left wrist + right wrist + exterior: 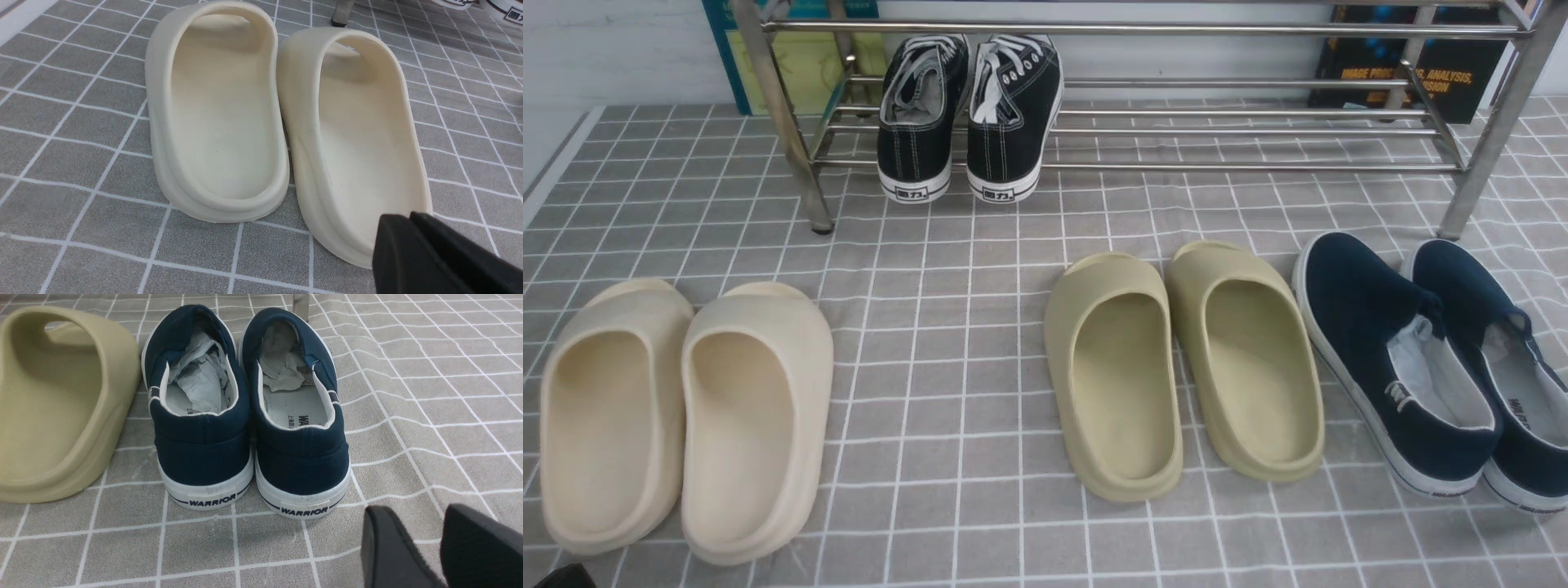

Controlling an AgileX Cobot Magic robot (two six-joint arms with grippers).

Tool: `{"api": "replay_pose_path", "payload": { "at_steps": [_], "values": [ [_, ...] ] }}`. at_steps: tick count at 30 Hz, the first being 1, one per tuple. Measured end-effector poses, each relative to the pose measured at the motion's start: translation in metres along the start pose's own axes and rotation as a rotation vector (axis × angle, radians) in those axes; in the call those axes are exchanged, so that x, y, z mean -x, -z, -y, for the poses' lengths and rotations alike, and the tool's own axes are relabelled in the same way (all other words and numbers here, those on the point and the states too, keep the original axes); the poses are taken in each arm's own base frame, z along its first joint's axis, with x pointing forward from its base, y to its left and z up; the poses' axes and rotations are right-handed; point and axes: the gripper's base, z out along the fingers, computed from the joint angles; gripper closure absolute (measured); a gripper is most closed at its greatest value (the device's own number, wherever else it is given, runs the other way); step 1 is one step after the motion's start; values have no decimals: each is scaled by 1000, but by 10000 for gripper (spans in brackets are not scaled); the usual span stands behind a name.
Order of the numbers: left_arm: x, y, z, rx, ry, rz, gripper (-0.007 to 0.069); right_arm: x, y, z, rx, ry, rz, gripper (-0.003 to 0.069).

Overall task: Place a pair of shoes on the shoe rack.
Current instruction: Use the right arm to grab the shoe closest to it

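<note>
Placement of the pair of shoes (1380,343) is shown at the right side of the bench (947,343), which is covered by a grey cloth with a white grid. The two navy slip-ons are set close side by side on the cloth, with heels turned toward the robot and toes angled toward the shoe rack (1143,30). They are laid close to the rack's right front leg, on the cloth and not on the rails. In the right wrist view, crumpled pale paper (200,379) is seen stuffed into both shoes, and the word WARRIOR is printed on each white heel. The right pincer (423,522) is held just behind those heels, with a moderate gap left between its two black fingers; only cloth is seen through that gap. The left pincer (410,220) is held low by the heel of one of the cream slides (216,114), and its fingers are seen pressed together. A pair of olive slides (1111,367) is laid just left of the navy pair, near the middle of the bench, and the cream slides are laid well apart at the left. A pair of black lace-up sneakers (968,122) is rested on the lower rails of the rack, toward its left end, with the heels overhanging the front rail.
</note>
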Motion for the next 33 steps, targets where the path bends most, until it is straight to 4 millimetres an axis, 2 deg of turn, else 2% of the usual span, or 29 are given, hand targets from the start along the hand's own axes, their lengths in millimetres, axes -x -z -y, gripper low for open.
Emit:
{"api": "replay_pose_path", "payload": {
  "at_steps": [33],
  "values": [
    [0,0,0,0,0,0,567,0,0,0,0,1,0,419]
  ]
}}
